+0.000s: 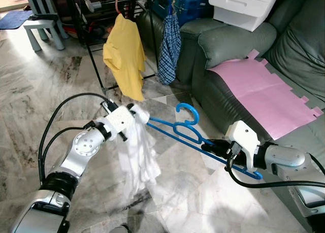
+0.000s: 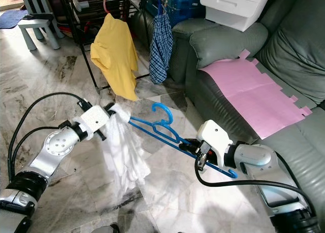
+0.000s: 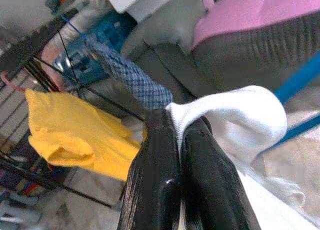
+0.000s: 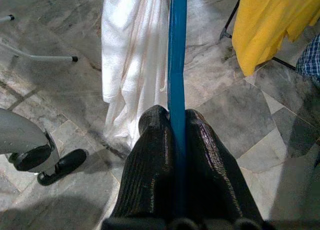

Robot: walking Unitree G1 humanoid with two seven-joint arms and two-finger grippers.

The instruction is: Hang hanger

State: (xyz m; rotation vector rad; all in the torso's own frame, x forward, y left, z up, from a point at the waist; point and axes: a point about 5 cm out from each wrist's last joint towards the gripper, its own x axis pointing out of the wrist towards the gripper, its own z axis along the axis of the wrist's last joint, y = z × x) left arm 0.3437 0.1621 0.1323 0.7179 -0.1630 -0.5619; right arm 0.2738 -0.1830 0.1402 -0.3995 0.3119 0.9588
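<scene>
- Left eye view: I see the blue hanger (image 1: 190,134) held roughly level above the marble floor (image 1: 45,91), between my two arms, its hook curling up toward the sofa (image 1: 228,45).
- Thin blue plastic, smooth, with a notched shoulder bar; a white cloth (image 1: 139,159) hangs off its left end, limp, creased and soft-looking.
- Left gripper (image 3: 175,135): fingers pinched tight on a fold of the white cloth at the hanger's end.
- Right gripper (image 4: 176,125): fingers clamped on the hanger's blue bar at the other end, just beside the sofa front.
- Drying rack (image 1: 96,45) of thin black metal tubes stands well beyond the hanger; a yellow shirt (image 1: 124,58) and a blue checked garment (image 1: 169,47) hang on it.
- Sofa is grey leather, padded; a flat pink sheet (image 1: 261,93) with notched edges lies on its seat, and a white box (image 1: 244,7) sits on the arm.
- Small pale stool (image 1: 43,17) far back left.
- Floor is glossy veined marble tile.
</scene>
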